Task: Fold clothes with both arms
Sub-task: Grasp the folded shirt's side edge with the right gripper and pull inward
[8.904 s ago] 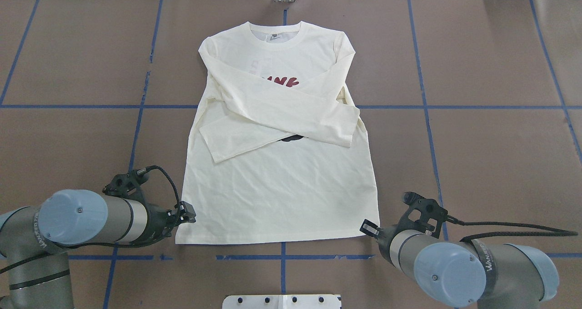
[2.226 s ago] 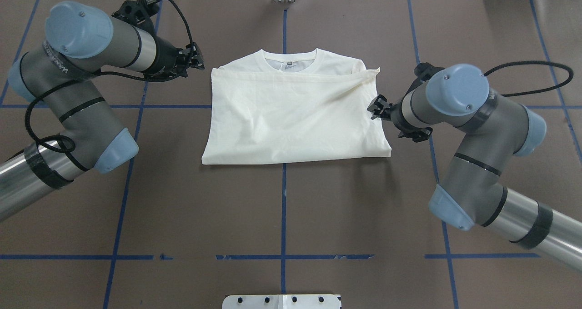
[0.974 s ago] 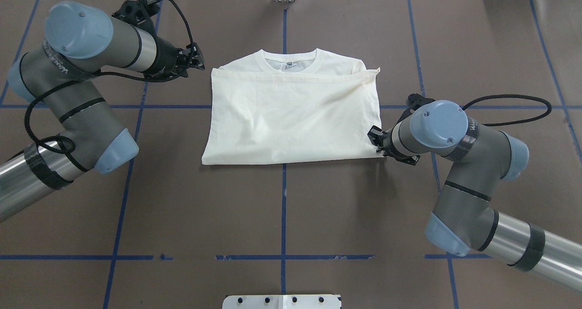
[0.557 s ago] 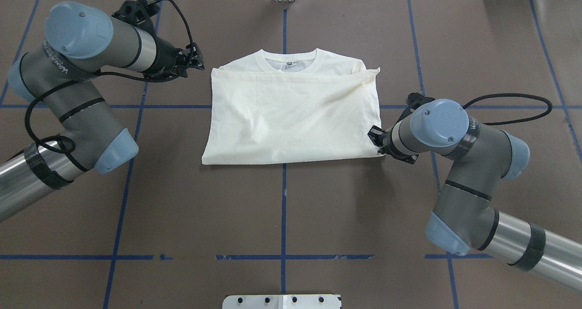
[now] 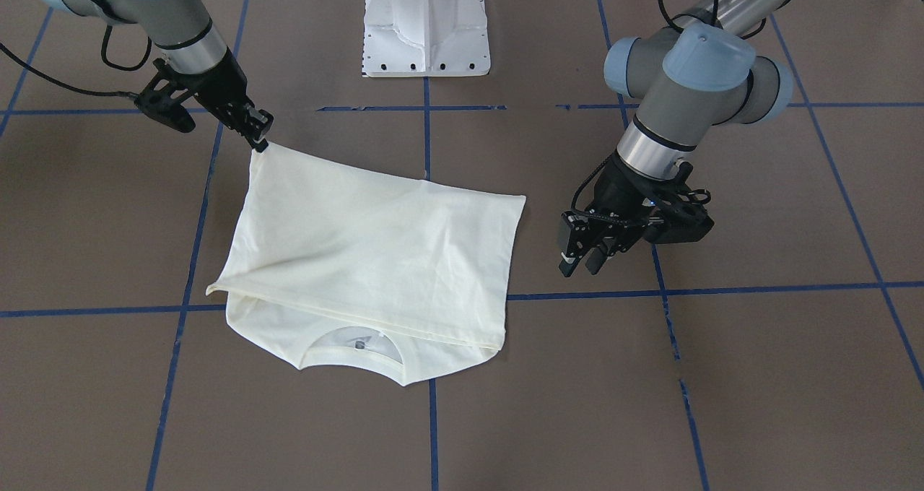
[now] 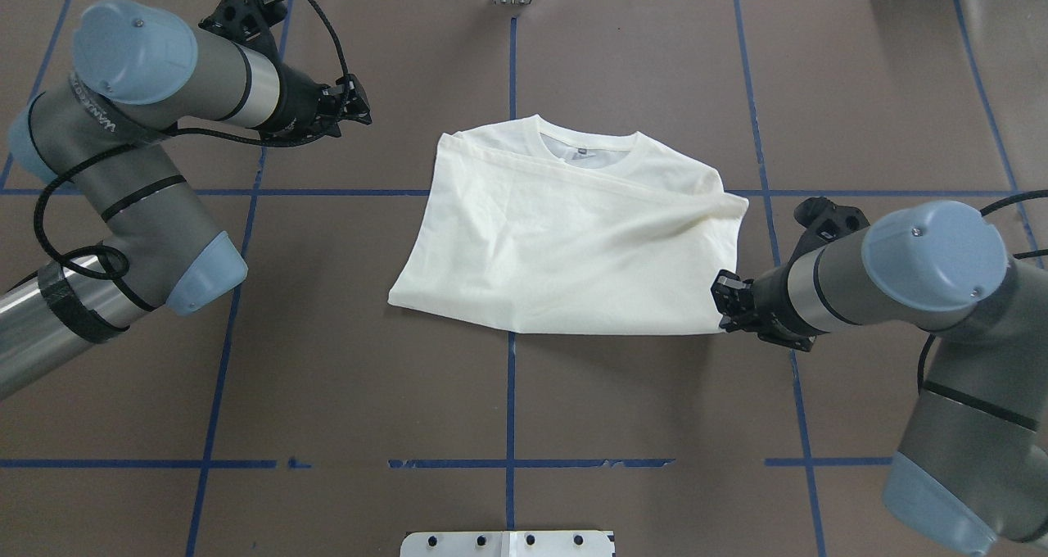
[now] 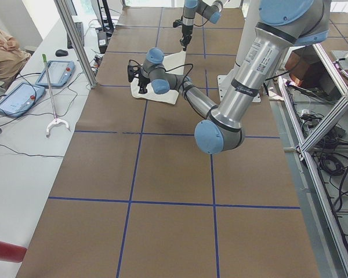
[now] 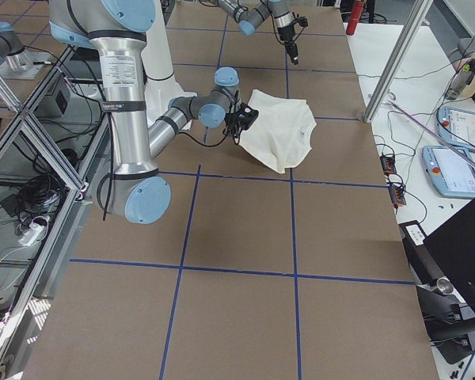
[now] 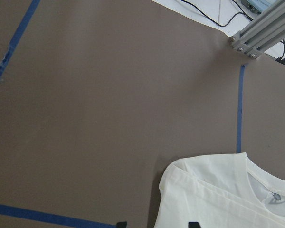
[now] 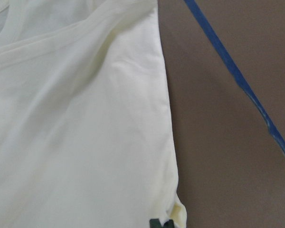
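**A:** Where does the T-shirt [image 6: 573,246] sit?

**B:** Mid-desk, folded in half into a rough rectangle. It lies askew to the blue tape lines [image 6: 509,401] on the brown desk [image 6: 655,426]. The ribbed collar [image 6: 585,141] is on the side away from the robot. The doubled edge faces the white base plate [image 6: 508,543].

**A:** And the right arm [image 6: 827,291]?

**B:** It reaches in low from its own side, and its jaws are pressed together on the near right-hand corner of the folded cloth. Its wrist camera shows the dark fingertips [image 10: 156,223] nipping the very tip of that corner. The fabric is drawn out to a point toward the jaws, and a shadow shows under the near edge beside them.

**A:** Is the left arm [image 6: 221,82] holding anything?

**B:** No. Its jaws are spread with nothing between them. They hang over bare desk about level with the collar and well apart from the cloth. From its wrist camera the two fingertips [image 9: 121,223] stand wide at the bottom of the view. The shirt's shoulder corner and collar lie ahead of them, untouched.

**A:** How does the cloth look?

**B:** It is mostly smooth, with a soft crease running from the right end of the collar side toward the middle of the cloth.
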Tool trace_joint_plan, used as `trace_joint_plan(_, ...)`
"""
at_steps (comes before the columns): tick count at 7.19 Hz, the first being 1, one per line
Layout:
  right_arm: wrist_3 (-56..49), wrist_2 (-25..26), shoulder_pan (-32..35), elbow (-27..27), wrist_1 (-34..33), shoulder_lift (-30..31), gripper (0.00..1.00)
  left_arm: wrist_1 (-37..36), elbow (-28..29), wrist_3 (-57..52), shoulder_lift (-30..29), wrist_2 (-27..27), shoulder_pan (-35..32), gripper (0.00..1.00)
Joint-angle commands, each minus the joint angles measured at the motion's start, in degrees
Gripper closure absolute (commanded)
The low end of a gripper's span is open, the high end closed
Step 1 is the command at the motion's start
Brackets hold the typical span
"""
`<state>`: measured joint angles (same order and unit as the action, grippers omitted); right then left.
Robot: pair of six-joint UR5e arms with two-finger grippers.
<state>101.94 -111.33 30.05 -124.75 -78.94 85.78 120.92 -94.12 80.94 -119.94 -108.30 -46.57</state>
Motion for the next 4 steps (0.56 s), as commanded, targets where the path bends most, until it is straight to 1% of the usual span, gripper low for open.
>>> trace_joint_plan(1, 2.7, -6.3, -7.6, -7.5, -2.7, 3.6, 1.00, -0.1, -1.9, 0.3, 0.6, -2.7, 0.4, 0.47)
trace_joint_plan(2, 7.4, -6.3, -13.4, -7.7, -2.7, 3.3, 1.00, -0.1, -2.8, 0.4, 0.6, -5.6, 0.5, 0.46)
trace_joint_plan(3, 7.5, -6.3, -16.1, -8.0, -2.7, 3.7, 0.85, -0.1, -3.2, 1.9, 0.8, -6.9, 0.8, 0.43)
trace_joint_plan(4, 7.8, -5.9, -17.0, -7.9, -2.7, 4.0, 0.01, 0.0, -3.2, 5.7, 0.8, -7.0, 3.3, 0.42)
